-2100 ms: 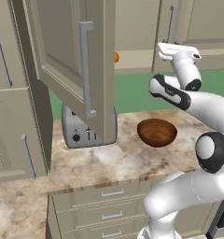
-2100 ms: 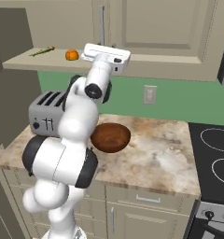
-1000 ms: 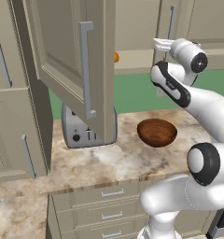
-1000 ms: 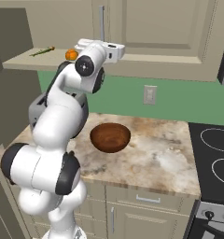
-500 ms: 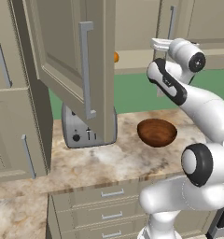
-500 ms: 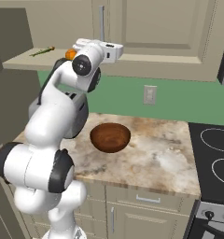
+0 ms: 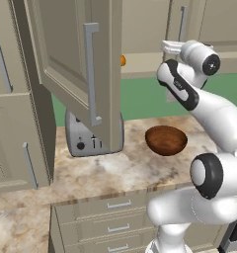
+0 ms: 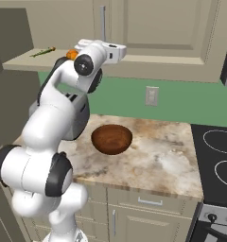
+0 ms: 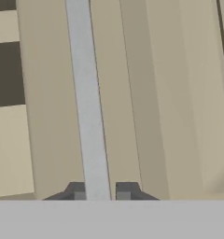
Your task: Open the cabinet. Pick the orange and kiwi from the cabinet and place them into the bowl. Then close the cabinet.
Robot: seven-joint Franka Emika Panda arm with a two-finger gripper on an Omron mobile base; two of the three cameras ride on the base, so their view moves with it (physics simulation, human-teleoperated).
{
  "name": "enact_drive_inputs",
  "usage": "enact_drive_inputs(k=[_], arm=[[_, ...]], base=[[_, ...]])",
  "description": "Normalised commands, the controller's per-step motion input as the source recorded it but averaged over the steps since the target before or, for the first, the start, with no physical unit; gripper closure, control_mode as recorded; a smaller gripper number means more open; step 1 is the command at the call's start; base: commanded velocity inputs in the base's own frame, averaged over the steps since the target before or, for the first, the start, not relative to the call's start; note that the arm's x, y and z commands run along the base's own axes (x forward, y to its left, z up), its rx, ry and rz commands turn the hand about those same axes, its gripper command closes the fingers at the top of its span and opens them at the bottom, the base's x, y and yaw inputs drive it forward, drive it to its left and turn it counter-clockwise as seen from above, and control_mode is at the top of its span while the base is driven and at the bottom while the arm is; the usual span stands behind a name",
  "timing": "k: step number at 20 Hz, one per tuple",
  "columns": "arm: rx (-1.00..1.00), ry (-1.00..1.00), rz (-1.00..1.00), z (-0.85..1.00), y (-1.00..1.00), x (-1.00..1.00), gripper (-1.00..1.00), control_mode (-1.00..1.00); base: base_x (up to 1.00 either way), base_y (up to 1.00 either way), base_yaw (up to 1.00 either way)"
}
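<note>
The cabinet's left door (image 7: 61, 59) stands swung wide open; its right door (image 8: 158, 23) is closed. My gripper (image 9: 101, 192) is up at the lower end of the right door's silver bar handle (image 9: 88, 107), shut with the bar between its fingertips. On the cabinet's bottom shelf, just left of my hand, the orange (image 8: 72, 54) sits near the front edge; it also peeks past the open door's edge as an orange (image 7: 122, 60) speck. The kiwi is hidden. Below on the counter stands the brown bowl (image 7: 166, 140), also seen as the bowl (image 8: 111, 138) beside my arm.
A silver toaster (image 7: 86, 139) stands on the counter under the open door, left of the bowl. A thin green-orange item (image 8: 43, 51) lies at the shelf's left end. A black stove top (image 8: 219, 156) borders the counter on the right; a wall outlet (image 8: 152, 96) is behind.
The wrist has rolled over and the hand has shifted slightly onto the right door's handle. In the last half second it has barely moved.
</note>
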Motion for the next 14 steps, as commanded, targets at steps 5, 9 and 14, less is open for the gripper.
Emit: enact_drive_inputs(k=[5, 9, 14], arm=[[0.0, 0.03, 0.0, 0.38, -0.61, -0.65, 1.0, -1.0], [0.01, 0.0, 0.0, 0.39, -0.82, -0.85, 1.0, -1.0], [0.01, 0.0, 0.0, 0.27, -0.97, -0.81, 1.0, -1.0]], base=[[0.0, 0.0, 0.0], [0.0, 0.0, 0.0], [0.0, 0.0, 0.0]])
